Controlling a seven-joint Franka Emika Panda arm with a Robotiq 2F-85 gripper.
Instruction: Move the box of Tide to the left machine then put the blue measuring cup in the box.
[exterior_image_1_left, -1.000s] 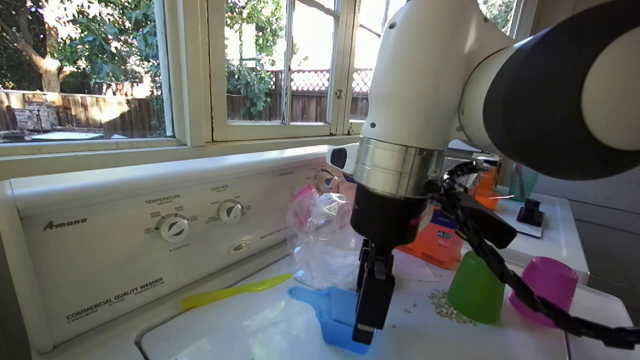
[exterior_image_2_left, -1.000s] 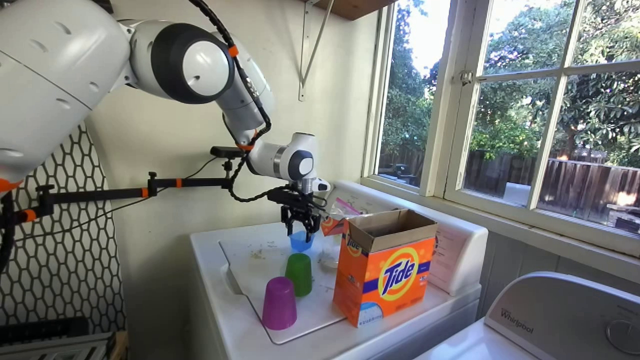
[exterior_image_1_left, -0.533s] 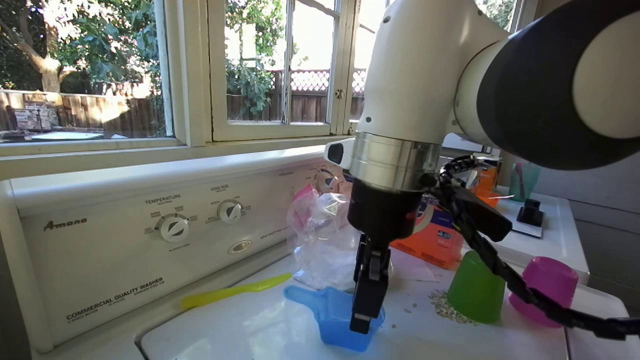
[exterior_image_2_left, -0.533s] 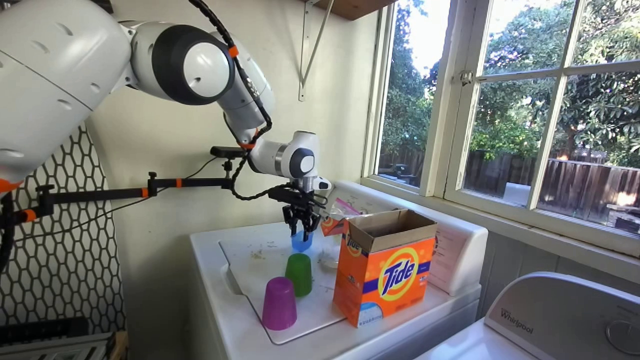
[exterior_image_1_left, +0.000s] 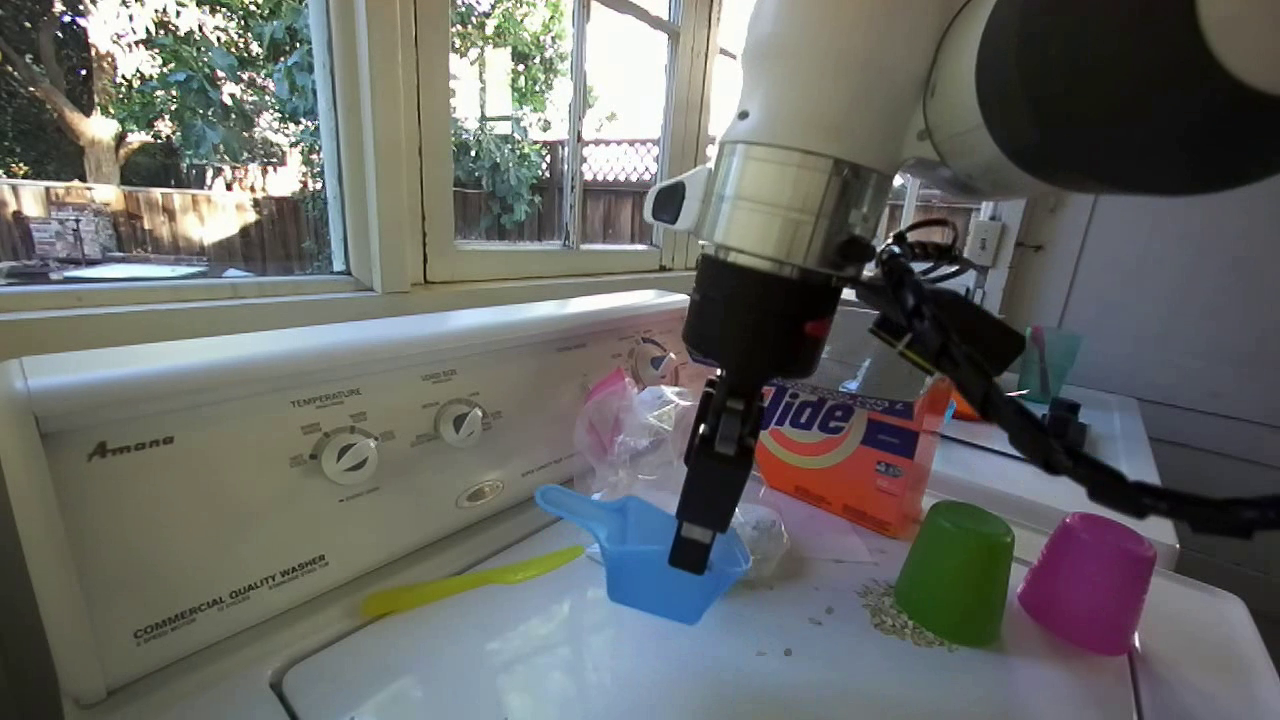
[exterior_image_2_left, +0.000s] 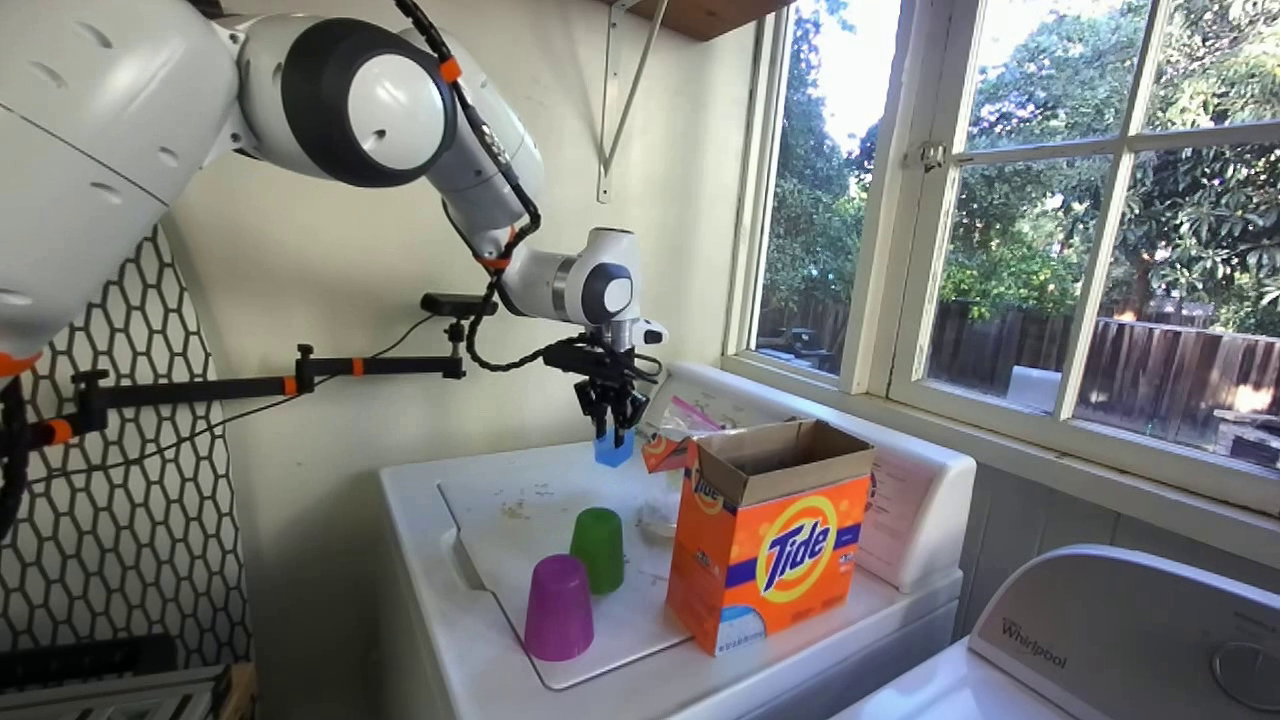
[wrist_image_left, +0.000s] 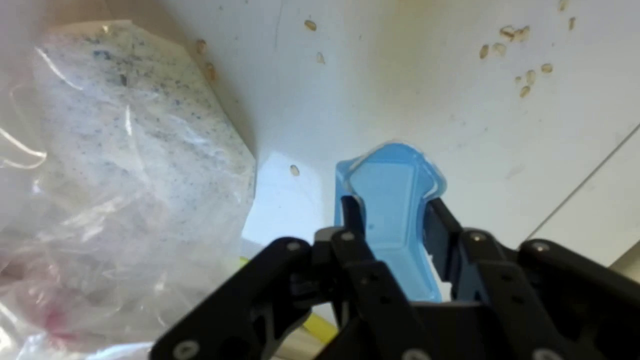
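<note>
The translucent blue measuring cup (exterior_image_1_left: 650, 585) hangs a little above the lid of the white Amana washer (exterior_image_1_left: 450, 660), the left machine. My gripper (wrist_image_left: 393, 207) is shut on that cup, one finger against each of its opposite sides, as the wrist view shows. The cup is tilted, its handle pointing toward the control panel. In an exterior view the cup (exterior_image_2_left: 613, 454) shows small beneath the fingers. The orange box of Tide (exterior_image_2_left: 790, 550) stands upright on the washer with its top open; what is inside cannot be seen. It is apart from the gripper.
Upside-down green (exterior_image_2_left: 598, 550) and magenta (exterior_image_2_left: 558, 608) cups stand beside the box. A clear plastic bag of speckled powder (wrist_image_left: 145, 130) lies near the gripper. A yellow knife-shaped utensil (exterior_image_1_left: 470, 580) rests by the control panel. Seeds (exterior_image_1_left: 890, 615) are scattered on the lid. A Whirlpool machine (exterior_image_2_left: 1030, 640) adjoins.
The fingers have closed on the blue cup's sides. Gripper and cup have risen off the lid, and the cup has tilted. The box and the other cups have not moved.
</note>
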